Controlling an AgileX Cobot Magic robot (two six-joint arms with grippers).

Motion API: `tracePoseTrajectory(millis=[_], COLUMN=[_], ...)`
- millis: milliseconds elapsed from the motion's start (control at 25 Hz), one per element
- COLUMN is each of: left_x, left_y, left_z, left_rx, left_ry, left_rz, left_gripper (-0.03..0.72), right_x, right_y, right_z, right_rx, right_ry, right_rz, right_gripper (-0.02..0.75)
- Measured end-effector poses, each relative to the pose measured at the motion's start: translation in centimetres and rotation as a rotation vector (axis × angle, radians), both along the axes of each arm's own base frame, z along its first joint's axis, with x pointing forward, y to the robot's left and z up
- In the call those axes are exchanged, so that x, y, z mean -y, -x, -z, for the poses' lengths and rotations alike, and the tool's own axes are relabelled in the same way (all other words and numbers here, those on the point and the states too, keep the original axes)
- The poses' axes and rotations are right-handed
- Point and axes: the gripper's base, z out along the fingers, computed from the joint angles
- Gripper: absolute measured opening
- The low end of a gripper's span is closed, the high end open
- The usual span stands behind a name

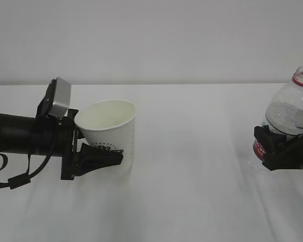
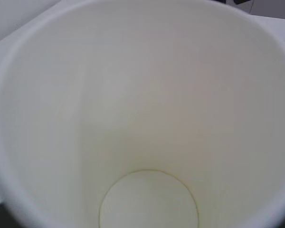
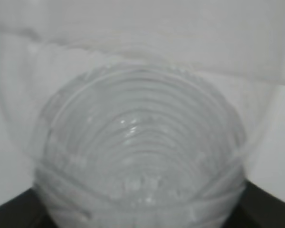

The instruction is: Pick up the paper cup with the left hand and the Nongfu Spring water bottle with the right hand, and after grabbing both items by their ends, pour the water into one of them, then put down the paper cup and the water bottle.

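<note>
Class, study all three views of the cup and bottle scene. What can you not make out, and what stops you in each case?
- Exterior view: the Nongfu Spring water bottle base, hidden by the right hand; the frame edge cuts its right side.
- Left wrist view: the left hand jaws, blocked by the paper cup.
- Right wrist view: the bottle's label, out of view.

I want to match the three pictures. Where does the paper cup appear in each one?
Exterior view: paper cup left of centre, tilted, held in the left claw.
Left wrist view: its cream inside fills the picture.
Right wrist view: not in it; only the bottle.
Shared landmark: the white table.
</note>
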Motion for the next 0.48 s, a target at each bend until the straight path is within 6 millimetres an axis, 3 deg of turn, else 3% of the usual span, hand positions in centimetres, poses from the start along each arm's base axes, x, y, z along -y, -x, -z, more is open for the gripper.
tracePoseTrajectory(millis=[480], left_x=[3.6], left_y=[1.8], left_z=[0.1], left_rx=[0.000], left_ry=[-0.009], left_rz=[0.121], left_gripper=[0.560], right_x=[0.0], right_y=[0.0], right_z=[0.0], right_rx=[-0.002], right_ry=[0.001], right_rz=[0.000], right_gripper=[0.484])
